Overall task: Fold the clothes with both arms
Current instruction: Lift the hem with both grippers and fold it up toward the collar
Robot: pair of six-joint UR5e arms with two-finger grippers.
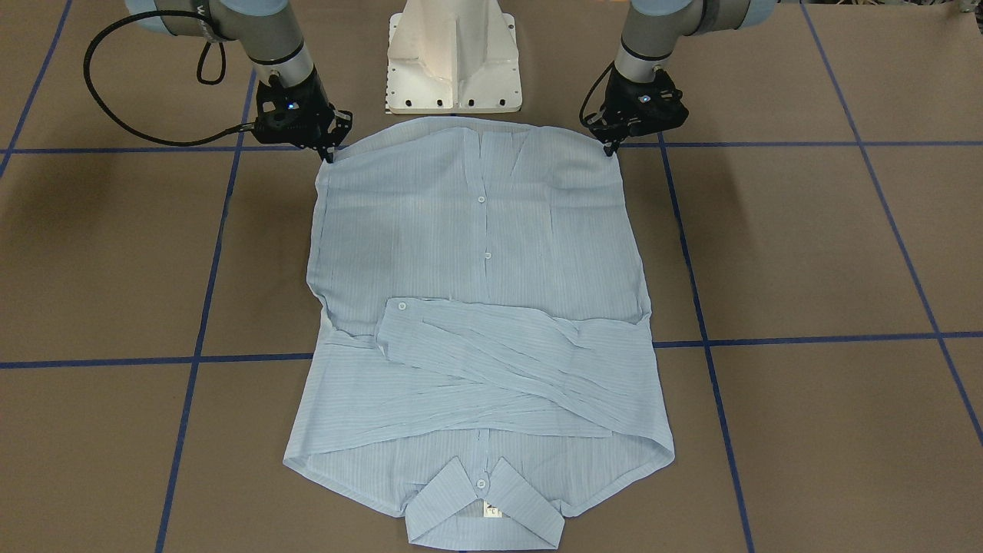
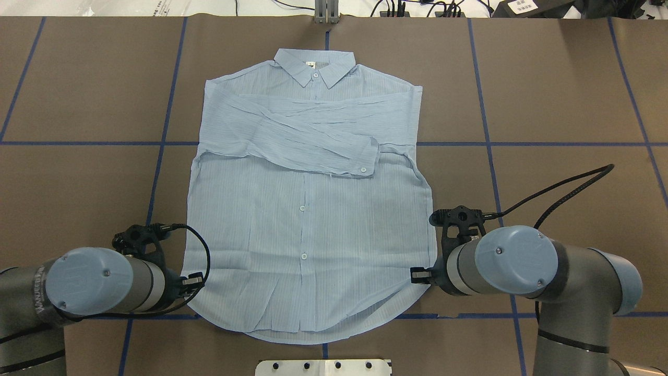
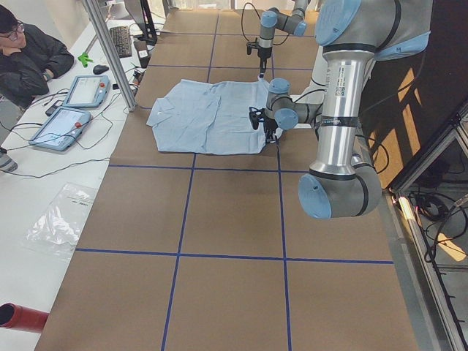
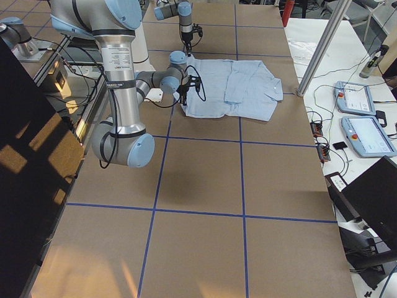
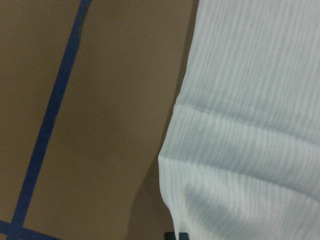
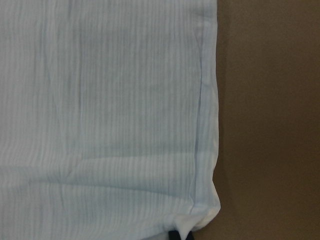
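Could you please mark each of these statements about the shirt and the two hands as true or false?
1. The shirt lies flat with its buttoned front up. True.
2. The collar lies nearest the robot's base. False: the collar is at the far edge, and the hem lies nearest the base.
3. Both sleeves are folded across the chest. True.
4. The left hand hovers over the collar. False: the left hand is at a hem corner.
5. The right hand is at the other hem corner. True.
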